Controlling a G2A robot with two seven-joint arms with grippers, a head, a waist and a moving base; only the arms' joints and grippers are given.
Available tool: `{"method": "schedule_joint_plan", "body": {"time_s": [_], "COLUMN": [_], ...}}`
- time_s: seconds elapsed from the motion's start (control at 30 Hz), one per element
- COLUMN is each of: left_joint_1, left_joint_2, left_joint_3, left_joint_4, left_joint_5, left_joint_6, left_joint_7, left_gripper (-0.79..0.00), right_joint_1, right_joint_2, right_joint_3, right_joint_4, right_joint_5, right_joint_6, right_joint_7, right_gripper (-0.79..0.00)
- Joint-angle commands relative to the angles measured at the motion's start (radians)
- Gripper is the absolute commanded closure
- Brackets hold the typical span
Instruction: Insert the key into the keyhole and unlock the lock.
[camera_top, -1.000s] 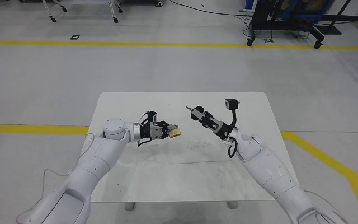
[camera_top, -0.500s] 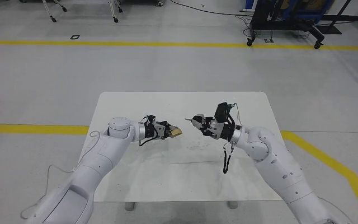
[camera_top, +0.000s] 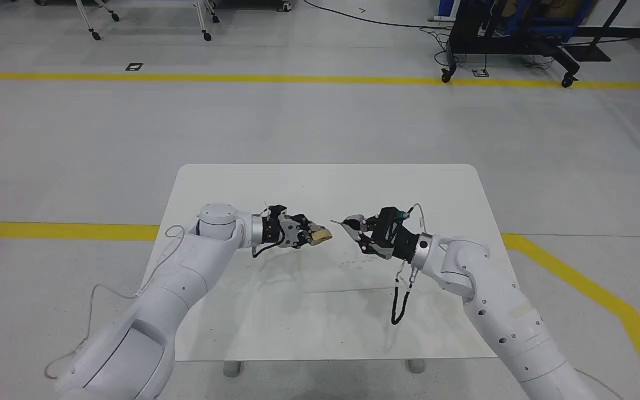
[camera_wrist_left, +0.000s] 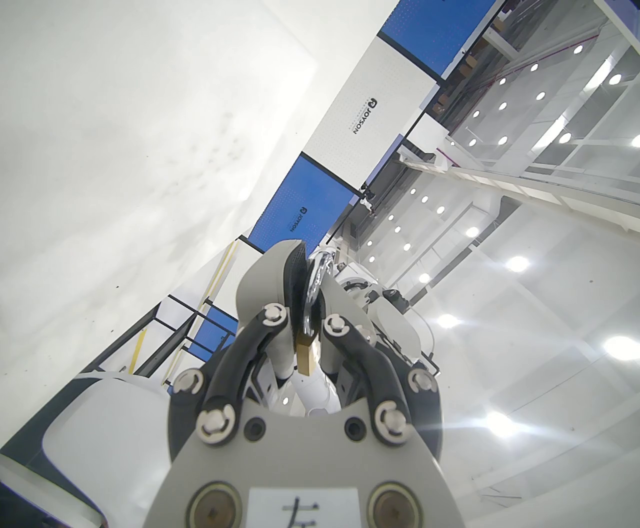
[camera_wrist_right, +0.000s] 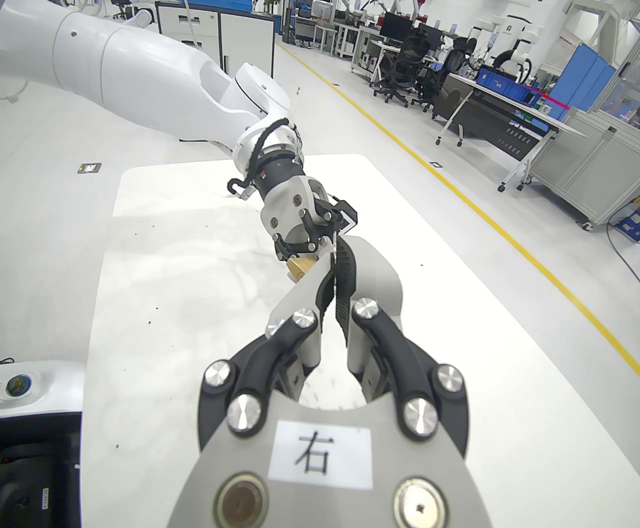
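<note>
A small brass padlock (camera_top: 318, 235) hangs in the air over the middle of the white table (camera_top: 250, 320), with my left gripper (camera_top: 303, 233) shut on it. In the left wrist view the lock's brass body (camera_wrist_left: 306, 357) and silver shackle (camera_wrist_left: 316, 287) sit between the closed fingers (camera_wrist_left: 270, 280). My right gripper (camera_top: 362, 229) faces it from the other side, shut on a thin metal key (camera_top: 348, 221) whose tip points at the lock across a small gap. In the right wrist view the key (camera_wrist_right: 332, 243) shows edge-on, just short of the padlock (camera_wrist_right: 299, 265).
Dark smudges (camera_top: 355, 260) mark the tabletop below the grippers. A loose black cable (camera_top: 403, 290) hangs from the right forearm. Yellow floor lines (camera_top: 300, 77) and a wheeled rack (camera_top: 510, 40) lie far behind the table.
The right wrist has turned and dropped, carrying the key closer to the lock. The left gripper has edged right with the padlock, so the gap between them has narrowed.
</note>
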Motion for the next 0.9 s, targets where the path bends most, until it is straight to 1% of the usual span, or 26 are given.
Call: {"method": "schedule_joint_plan", "body": {"time_s": [0.0,0.07,0.1,0.17,0.23,0.27,0.33,0.4,0.53,0.6,0.7,0.87], "left_joint_1": [0.000,0.016,0.025,0.037,0.054,0.058,0.069,0.078,0.092,0.100,0.115,0.131], "left_joint_2": [0.000,0.001,0.003,0.007,0.012,0.013,0.018,0.021,0.025,0.028,0.033,0.040], "left_joint_3": [0.000,-0.012,-0.021,-0.031,-0.047,-0.051,-0.064,-0.074,-0.093,-0.102,-0.111,-0.120], "left_joint_4": [0.000,-0.016,-0.032,-0.052,-0.078,-0.084,-0.104,-0.118,-0.140,-0.153,-0.182,-0.217], "left_joint_5": [0.000,-0.010,-0.009,-0.003,-0.010,-0.010,-0.010,-0.013,-0.015,-0.003,0.023,0.052], "left_joint_6": [0.000,-0.019,-0.035,-0.053,-0.062,-0.063,-0.058,-0.051,-0.055,-0.070,-0.073,-0.047], "left_joint_7": [0.000,0.037,0.062,0.088,0.102,0.103,0.115,0.121,0.144,0.174,0.205,0.209], "left_gripper": [0.000,0.000,0.000,0.000,0.000,0.000,0.000,0.000,0.000,0.000,0.000,0.000], "right_joint_1": [0.000,0.004,0.001,-0.013,-0.042,-0.051,-0.081,-0.105,-0.138,-0.148,-0.147,-0.133], "right_joint_2": [0.000,0.001,0.002,0.006,0.015,0.018,0.027,0.033,0.043,0.047,0.049,0.048], "right_joint_3": [0.000,-0.001,-0.008,-0.025,-0.043,-0.047,-0.061,-0.072,-0.089,-0.102,-0.125,-0.163], "right_joint_4": [0.000,-0.014,-0.043,-0.094,-0.156,-0.172,-0.229,-0.274,-0.333,-0.350,-0.362,-0.362], "right_joint_5": [0.000,-0.052,-0.158,-0.294,-0.493,-0.548,-0.720,-0.835,-1.002,-1.073,-1.150,-1.235], "right_joint_6": [0.000,0.028,0.084,0.125,0.175,0.187,0.222,0.243,0.255,0.249,0.227,0.207], "right_joint_7": [0.000,0.008,0.018,-0.006,-0.047,-0.053,-0.034,-0.006,0.024,0.034,0.031,0.031], "right_gripper": [0.000,0.000,0.000,0.000,0.000,0.000,0.000,0.000,0.000,0.000,0.000,0.000]}}
